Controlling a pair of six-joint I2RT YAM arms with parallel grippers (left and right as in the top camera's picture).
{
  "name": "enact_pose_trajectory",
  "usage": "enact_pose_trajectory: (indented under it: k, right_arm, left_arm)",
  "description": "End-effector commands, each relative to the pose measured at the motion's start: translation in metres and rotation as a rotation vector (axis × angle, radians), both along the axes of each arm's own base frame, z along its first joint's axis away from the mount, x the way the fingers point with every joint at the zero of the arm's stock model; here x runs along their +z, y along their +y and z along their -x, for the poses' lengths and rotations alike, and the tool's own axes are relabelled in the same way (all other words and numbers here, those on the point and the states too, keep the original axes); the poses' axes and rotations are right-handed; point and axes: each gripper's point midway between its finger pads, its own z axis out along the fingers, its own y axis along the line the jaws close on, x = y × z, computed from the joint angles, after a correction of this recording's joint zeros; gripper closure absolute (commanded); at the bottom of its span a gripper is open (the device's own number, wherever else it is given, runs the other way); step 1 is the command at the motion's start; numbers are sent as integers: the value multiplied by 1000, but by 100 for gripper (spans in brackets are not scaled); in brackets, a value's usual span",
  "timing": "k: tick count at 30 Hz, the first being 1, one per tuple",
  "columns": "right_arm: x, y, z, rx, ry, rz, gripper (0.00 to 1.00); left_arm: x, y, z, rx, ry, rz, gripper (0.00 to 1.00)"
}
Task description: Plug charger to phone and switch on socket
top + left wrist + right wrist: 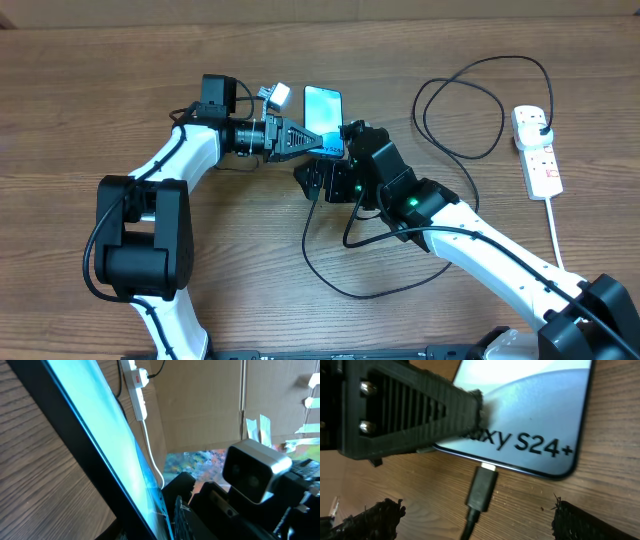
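The phone (322, 108) is held up above the wooden table with its light-blue screen up; "S24+" reads on the phone (540, 405) in the right wrist view. The charger connector (482, 487) sits in its bottom edge. The black charger cable (345, 285) loops off to the socket (538, 150), where its plug (538, 122) is in the top outlet. My right gripper (480, 522) is open, with one fingertip (370, 520) either side of the connector, touching nothing. My left gripper (322, 142) straddles the phone's lower edge; one finger (420, 410) lies over the screen. It still pinches the phone.
The socket's white cord (555, 235) runs toward the front right edge. A cardboard wall (210, 405) stands behind the table. The socket (137, 385) also shows far off in the left wrist view, past the phone screen (100, 425).
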Motion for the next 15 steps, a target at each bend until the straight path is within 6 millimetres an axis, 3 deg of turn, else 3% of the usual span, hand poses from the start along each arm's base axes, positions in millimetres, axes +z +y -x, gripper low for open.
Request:
enact_pose_trajectory:
  k: [1,11,15]
  right_arm:
    - [12,5,2,26,-15,-27,0]
    - [2,1,11,42,41,-8,0]
    - [1,-3,8,24,38,2,0]
  left_arm:
    - [13,1,3,-20,-34,45,77]
    - [-4,4,-7,39,-20,-58,86]
    - [-20,8,-16,92,-29,-158,92]
